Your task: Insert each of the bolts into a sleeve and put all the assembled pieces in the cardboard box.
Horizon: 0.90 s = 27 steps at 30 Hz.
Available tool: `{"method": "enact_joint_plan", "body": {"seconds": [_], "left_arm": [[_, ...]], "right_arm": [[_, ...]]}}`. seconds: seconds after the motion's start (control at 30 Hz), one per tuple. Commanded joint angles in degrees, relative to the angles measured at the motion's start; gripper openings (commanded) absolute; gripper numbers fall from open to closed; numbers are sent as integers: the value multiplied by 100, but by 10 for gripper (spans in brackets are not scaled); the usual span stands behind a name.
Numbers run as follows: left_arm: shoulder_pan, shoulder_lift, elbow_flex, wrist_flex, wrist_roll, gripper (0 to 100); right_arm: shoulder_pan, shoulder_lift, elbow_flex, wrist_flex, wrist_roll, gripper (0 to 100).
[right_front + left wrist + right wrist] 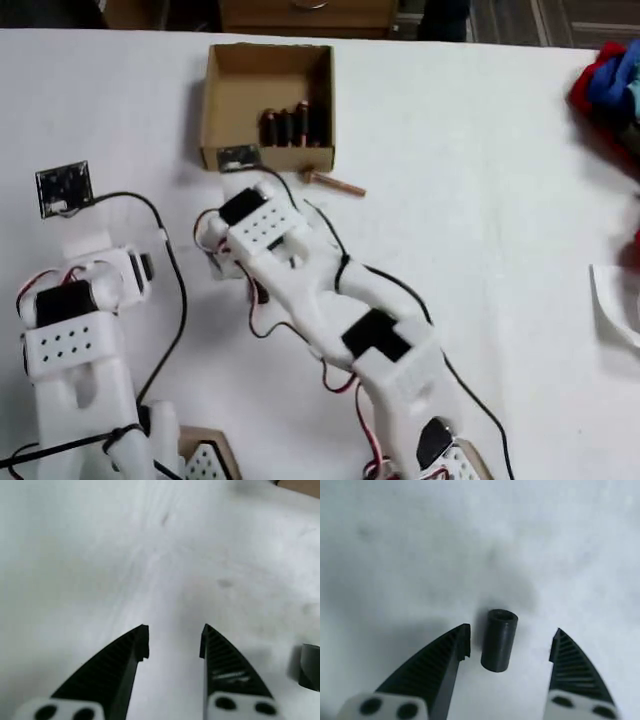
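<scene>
Matt sleeve; coppery metal bolt

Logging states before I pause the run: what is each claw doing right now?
Left claw: open, empty.
Right claw: open around a black sleeve, not gripping it.

Your left gripper hangs over the white table; its two black ribbed fingers taper to tips held well apart; bare table surface shows in the gap between them; white mounts with dark holes sit at the fingers' bases; farther out, the table carries a small dark fleck and a faint grey smudge; near one finger, a dark object is cut by the frame edge, so you cannot tell what it is; far off, a brown corner edges in.
</scene>
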Motion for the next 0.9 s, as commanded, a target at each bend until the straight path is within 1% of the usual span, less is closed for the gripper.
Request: {"method": "enact_joint_plan", "body": {"seconds": [0.0,0.07,0.2,0.27,0.37,0.4,0.47,0.73,0.77,0.87], "left_arm": [[-62,-44,-224,26,9,185],[-70,-44,-224,26,9,185],[-70,-44,-224,26,9,185],[-70,-44,-224,26,9,185],[-70,-44,-224,26,9,185],[-70,-44,-224,26,9,185],[-70,-44,-224,18,9,185],[-70,-44,-224,26,9,185],[-70,-44,-224,26,9,185],[-70,-44,-224,26,9,185]], "right_arm": [[-57,180,-316,-13,-334,244],[-57,330,-316,-13,-484,244],[-57,418,-325,101,-475,232],[-57,418,-334,259,-475,173],[-40,453,-334,338,-466,20],[-31,462,-334,338,-466,15],[-22,470,-316,338,-466,44],[66,470,-308,338,-448,50],[127,470,-308,338,-352,53],[303,470,-308,356,466,122]]}}
